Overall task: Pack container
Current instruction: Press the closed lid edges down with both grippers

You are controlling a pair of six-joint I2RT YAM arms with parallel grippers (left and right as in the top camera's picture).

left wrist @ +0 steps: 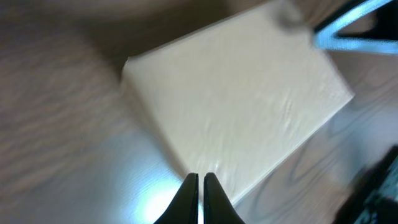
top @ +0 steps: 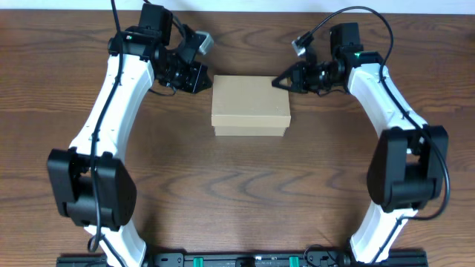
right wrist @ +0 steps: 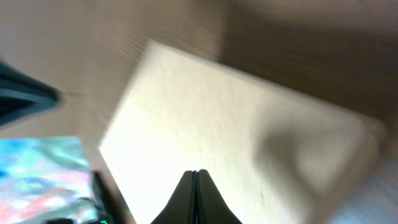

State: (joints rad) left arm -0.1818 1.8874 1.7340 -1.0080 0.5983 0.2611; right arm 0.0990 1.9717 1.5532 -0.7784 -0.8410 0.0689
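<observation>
The container [top: 250, 105] is a plain tan cardboard box with its flap lid down, lying in the middle of the wooden table. It fills the left wrist view [left wrist: 242, 99] and the right wrist view [right wrist: 236, 130], both blurred. My left gripper [top: 200, 78] is shut and empty, hovering just off the box's upper left corner; its tips show in its own view [left wrist: 200, 179]. My right gripper [top: 280, 81] is shut and empty at the box's upper right corner, tips over the lid [right wrist: 195, 175]. No tape rolls are in view.
The brown wooden table [top: 245, 193] surrounds the box. A black rail [top: 245, 259] with the arm bases runs along the front edge. Both white arms curve in from the front corners.
</observation>
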